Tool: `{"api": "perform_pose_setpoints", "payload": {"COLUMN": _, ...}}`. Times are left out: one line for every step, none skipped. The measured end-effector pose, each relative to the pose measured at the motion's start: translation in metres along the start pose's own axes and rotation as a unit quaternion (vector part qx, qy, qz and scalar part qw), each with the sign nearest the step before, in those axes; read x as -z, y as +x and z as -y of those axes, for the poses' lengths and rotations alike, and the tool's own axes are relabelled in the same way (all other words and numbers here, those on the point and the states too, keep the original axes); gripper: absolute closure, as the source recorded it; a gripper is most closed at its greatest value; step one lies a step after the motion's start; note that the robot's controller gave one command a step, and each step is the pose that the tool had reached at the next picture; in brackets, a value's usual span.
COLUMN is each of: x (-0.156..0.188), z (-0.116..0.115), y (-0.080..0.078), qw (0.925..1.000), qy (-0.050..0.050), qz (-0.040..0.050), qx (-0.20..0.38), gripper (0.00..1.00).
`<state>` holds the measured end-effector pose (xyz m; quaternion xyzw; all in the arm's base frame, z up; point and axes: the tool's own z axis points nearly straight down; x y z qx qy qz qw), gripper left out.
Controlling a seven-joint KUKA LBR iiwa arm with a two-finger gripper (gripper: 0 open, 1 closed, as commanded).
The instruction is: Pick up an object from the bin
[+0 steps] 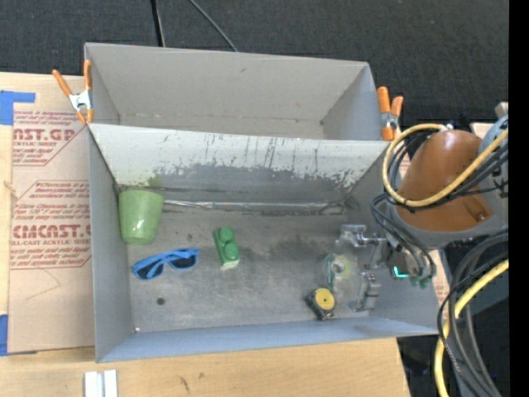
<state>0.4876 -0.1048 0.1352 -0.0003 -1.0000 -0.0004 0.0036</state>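
Your grey bin (248, 151) sits mid-frame. Gripper (358, 270) lower right, fingers apart, beside 1 pale clear item (335, 270). Left: green cup (140, 214), blue sunglasses (165, 263), green block (226, 247). Yellow-black disc (323, 301) below the gripper.

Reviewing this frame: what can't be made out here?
Pale thing by the gripper: camera view, partly behind the gripper, kind unclear.
Yellow-and-black thing: camera view, too small to identify.
Dark speck on the bin floor: camera view, too small to tell a thing from a mark.
Bin's right corner: camera view, hidden by the arm.
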Motion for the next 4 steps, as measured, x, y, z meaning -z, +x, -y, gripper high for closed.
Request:
{"api": "perform_pose_setpoints", "payload": {"x": -0.058, "z": -0.010, "y": -0.006, "qw": 0.9551, "qy": 0.000, "qz": 0.0027, "qx": 0.296, "gripper": 0.00}}
{"api": "perform_pose_setpoints", "payload": {"x": -0.064, "z": -0.053, "y": 0.005, "qw": 0.8782, "qy": 0.003, "qz": 0.0072, "qx": 0.478, "gripper": 0.00}}
{"api": "perform_pose_setpoints", "payload": {"x": -0.065, "z": -0.052, "y": 0.007, "qw": 0.8790, "qy": 0.002, "qz": 0.0036, "qx": 0.477, "gripper": 1.00}}
{"api": "perform_pose_setpoints", "payload": {"x": 0.074, "z": -0.056, "y": 0.000, "qw": 0.8409, "qy": 0.004, "qz": 0.0062, "qx": 0.541, "gripper": 1.00}}
